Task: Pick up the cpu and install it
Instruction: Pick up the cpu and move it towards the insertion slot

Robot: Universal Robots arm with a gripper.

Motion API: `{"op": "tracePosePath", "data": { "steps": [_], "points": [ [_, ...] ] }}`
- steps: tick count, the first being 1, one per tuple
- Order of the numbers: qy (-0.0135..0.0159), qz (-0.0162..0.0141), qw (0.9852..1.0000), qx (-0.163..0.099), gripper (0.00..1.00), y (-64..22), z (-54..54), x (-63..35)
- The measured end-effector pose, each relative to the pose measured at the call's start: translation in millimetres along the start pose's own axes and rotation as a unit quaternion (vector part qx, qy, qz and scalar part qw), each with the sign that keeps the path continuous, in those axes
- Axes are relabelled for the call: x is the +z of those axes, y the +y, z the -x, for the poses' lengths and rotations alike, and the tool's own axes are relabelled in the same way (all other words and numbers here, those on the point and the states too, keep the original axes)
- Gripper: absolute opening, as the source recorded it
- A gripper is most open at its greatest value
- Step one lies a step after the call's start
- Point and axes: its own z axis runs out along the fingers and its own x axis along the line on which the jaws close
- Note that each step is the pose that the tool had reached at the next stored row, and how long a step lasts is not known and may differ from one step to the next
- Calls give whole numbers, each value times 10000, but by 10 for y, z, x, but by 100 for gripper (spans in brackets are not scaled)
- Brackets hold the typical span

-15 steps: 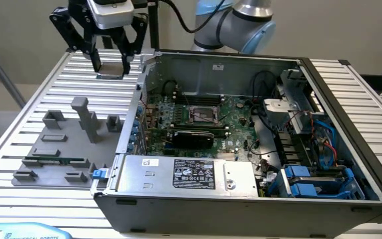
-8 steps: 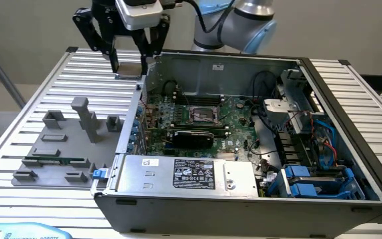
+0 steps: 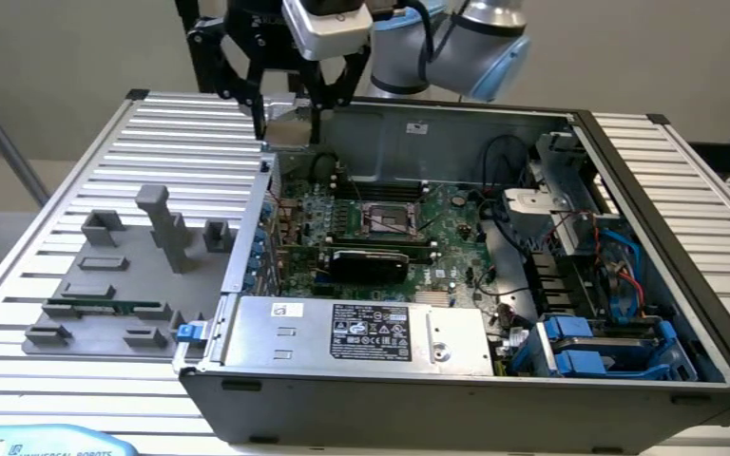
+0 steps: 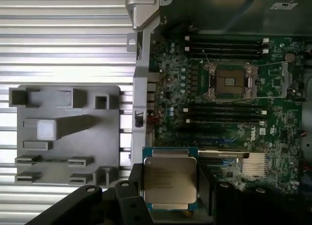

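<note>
Nearest in the exterior view, the open computer case [image 3: 467,399] holds a silver power supply [image 3: 365,332] along its front wall, with blue drive brackets [image 3: 593,347] in the corner on the exterior view's right. Behind these lies the green motherboard [image 3: 448,223]. Its socket [image 3: 388,220] is open with the contact field exposed, and dark memory slots run along both sides of it.

On the exterior view's left, a grey fixture plate [image 3: 99,285] sits on the ribbed tabletop [image 3: 707,190], with a green memory stick [image 3: 105,308] in a slot near its front.

Farthest back, the black fingers [image 4: 127,195] hang above the case's far-left rim, clear of the walls and well apart from the socket. They pinch the cpu [image 4: 169,180] by opposite edges. It is a flat square chip held level, with a silvery-beige printed lid on a thin green border.
</note>
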Motion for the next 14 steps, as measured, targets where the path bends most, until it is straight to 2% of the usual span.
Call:
{"op": "tracePosePath", "data": {
  "steps": [10,14],
  "points": [
    [6,15,10000,0,55,33,453,48],
    [7,20,10000,0,55,70,625,90]
  ]
}}
